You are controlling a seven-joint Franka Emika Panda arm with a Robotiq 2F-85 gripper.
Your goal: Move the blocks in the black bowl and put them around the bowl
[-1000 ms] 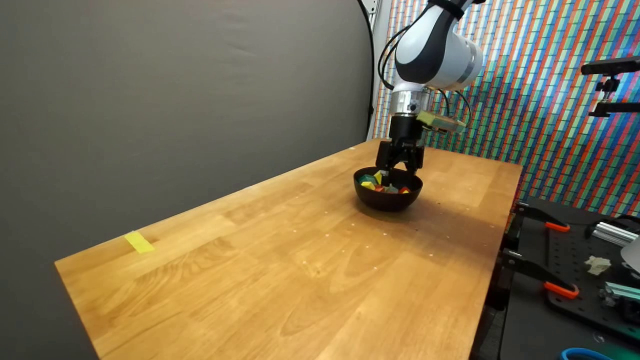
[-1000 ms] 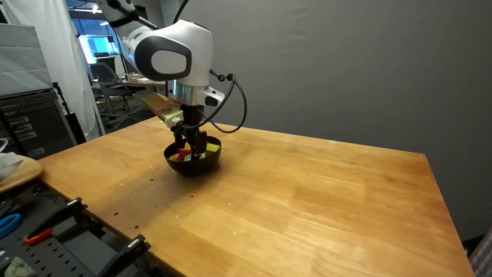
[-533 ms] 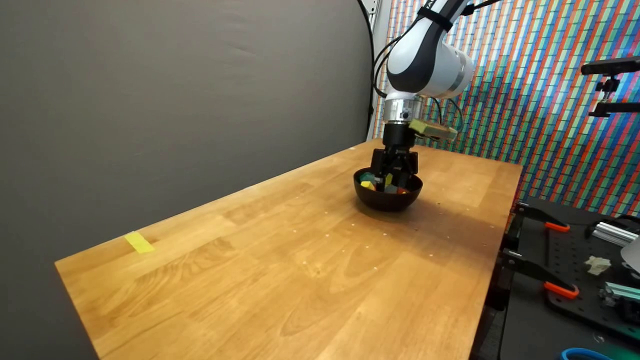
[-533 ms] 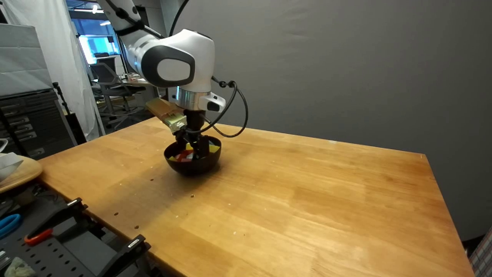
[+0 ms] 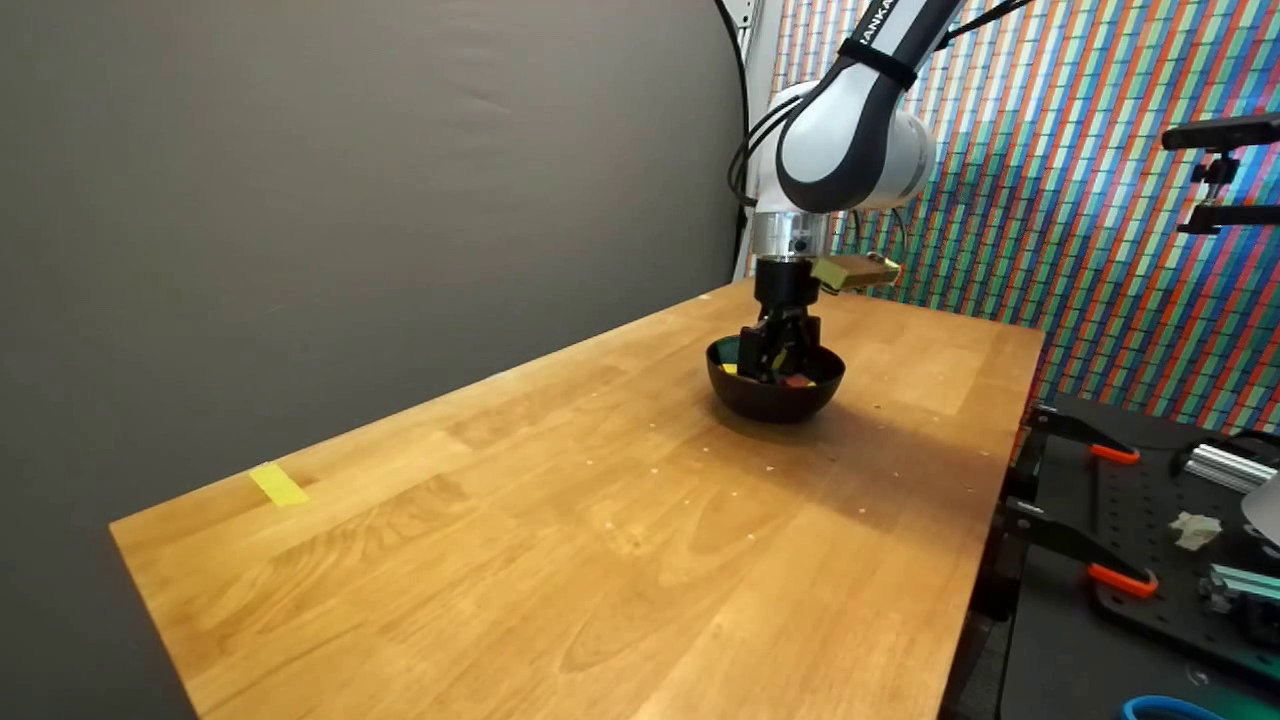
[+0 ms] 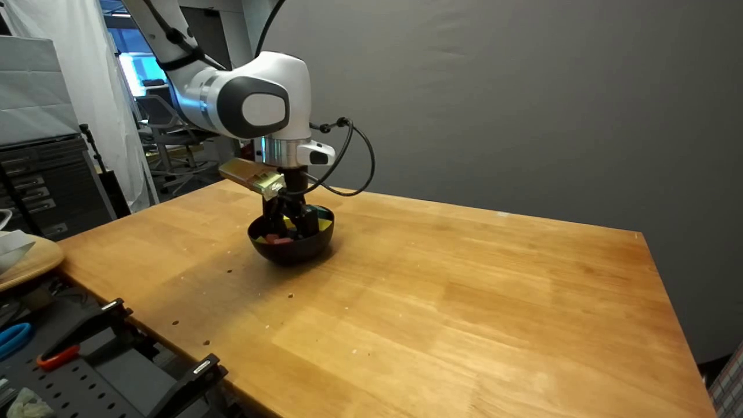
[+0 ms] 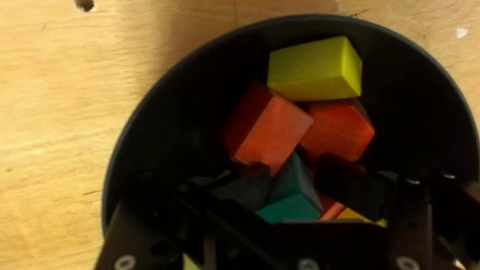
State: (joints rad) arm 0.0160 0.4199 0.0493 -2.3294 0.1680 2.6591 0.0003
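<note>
Five-plus blocks [image 7: 275, 129] in one bowl [image 5: 772, 403]

Lab: a robotics lab, part workshop, with an office area showing behind
Arm [image 5: 835, 150]: a robot's, white with dark trim, jointed
Tabletop [image 5: 560, 560]: plain wood flecked with white, a round hole [image 7: 85, 4] in it in the wrist view
Clamps [image 5: 1085, 552]: black, orange-tipped, at the tabletop's right edge in an exterior view
Board [image 5: 1180, 580]: black, perforated, beyond that edge, a ribbed metal bar [image 5: 1230, 468] by it
Backdrop [image 6: 522, 104]: grey, along one long edge of the tabletop in both exterior views
Drawer cabinet [image 6: 64, 174]: dark, beyond the tabletop's left edge in an exterior view
Chair [image 6: 159, 113]: office type, seen past a white curtain [image 6: 87, 87]
</note>
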